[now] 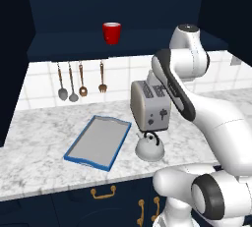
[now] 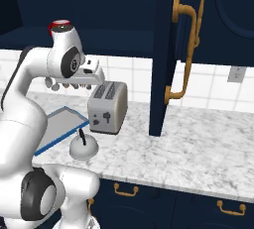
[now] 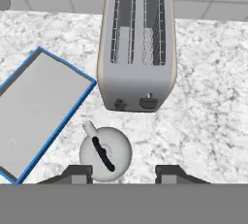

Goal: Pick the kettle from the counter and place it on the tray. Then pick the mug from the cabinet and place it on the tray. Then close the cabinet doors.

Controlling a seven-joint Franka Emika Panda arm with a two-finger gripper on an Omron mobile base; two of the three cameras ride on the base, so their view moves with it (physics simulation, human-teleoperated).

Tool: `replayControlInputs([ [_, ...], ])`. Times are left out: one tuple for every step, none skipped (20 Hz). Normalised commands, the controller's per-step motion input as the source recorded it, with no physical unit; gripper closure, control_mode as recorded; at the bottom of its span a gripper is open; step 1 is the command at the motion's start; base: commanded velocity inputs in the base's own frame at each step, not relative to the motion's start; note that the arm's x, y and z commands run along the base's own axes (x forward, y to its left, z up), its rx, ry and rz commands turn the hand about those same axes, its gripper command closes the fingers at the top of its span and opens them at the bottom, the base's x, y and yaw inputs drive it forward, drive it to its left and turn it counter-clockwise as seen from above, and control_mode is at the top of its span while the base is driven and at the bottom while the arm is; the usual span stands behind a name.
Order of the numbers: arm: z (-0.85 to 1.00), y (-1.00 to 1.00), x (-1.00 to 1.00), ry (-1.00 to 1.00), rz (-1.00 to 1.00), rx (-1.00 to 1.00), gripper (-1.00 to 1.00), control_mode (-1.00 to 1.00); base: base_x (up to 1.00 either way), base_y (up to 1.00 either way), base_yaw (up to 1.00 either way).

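A white robot arm hangs over the white-and-grey marbled stone desk [image 1: 44, 142] of a simulated kitchen, its two dark fingers [image 3: 77, 173] spread apart with nothing between them, high above a small squat silver-grey metal kettle [image 3: 105, 153] with an arched black handle. The kettle sits on the desk just in front of a boxy silver toaster [image 3: 136, 48] and just beside the near corner of a flat rectangular tray [image 1: 98, 141] with a grey surface and raised blue rim; from these angles it is hard to say whether kettle and rim touch.

The first step appears to be in hand: the approach to the kettle, which is not yet lifted. In the hand view the kettle lies nearer one finger than the other, so the next move likely calls for shifting the hand sideways to centre it over the black handle, turning the fingers across the handle's line, then lowering to close on it without brushing the toaster.

The tray carries nothing. A small bright red mug [image 1: 111, 33] stands alone on the shelf of the dark navy upper wall cabinet [image 1: 123, 5], whose tall navy door [image 2: 171, 49] with a vertical brass handle hangs open.
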Motion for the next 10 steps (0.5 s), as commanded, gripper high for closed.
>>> replayControlInputs([
  [0.0,0.0,-0.04,0.0,0.0,0.0,-1.0,-1.0,0.0,0.0,0.0],
  [0.0,0.0,-0.11,-0.02,0.0,0.0,-1.0,-1.0,0.0,0.0,0.0],
  [0.0,0.03,-0.28,-0.09,0.0,0.0,-1.0,-1.0,0.0,0.0,0.0],
  [0.0,0.06,-0.59,-0.23,0.01,-0.02,-1.0,-1.0,0.0,0.0,0.0],
  [0.0,0.11,-0.82,-0.49,0.0,-0.08,-1.0,-1.0,0.0,0.0,0.0],
  [0.0,0.2,-1.0,-0.69,0.0,-0.06,-1.0,-1.0,0.0,0.0,0.0],
  [0.0,0.27,-1.0,-0.73,0.0,0.0,-1.0,-1.0,0.0,0.0,0.0],
  [0.0,0.1,-1.0,-0.84,0.0,0.0,-1.0,-1.0,0.0,0.0,0.0],
  [0.06,0.13,-0.96,-0.7,0.0,0.0,-1.0,-1.0,0.0,0.0,0.0],
  [0.27,0.27,-0.74,-0.56,0.0,0.0,-1.0,-1.0,0.0,0.0,0.0],
])
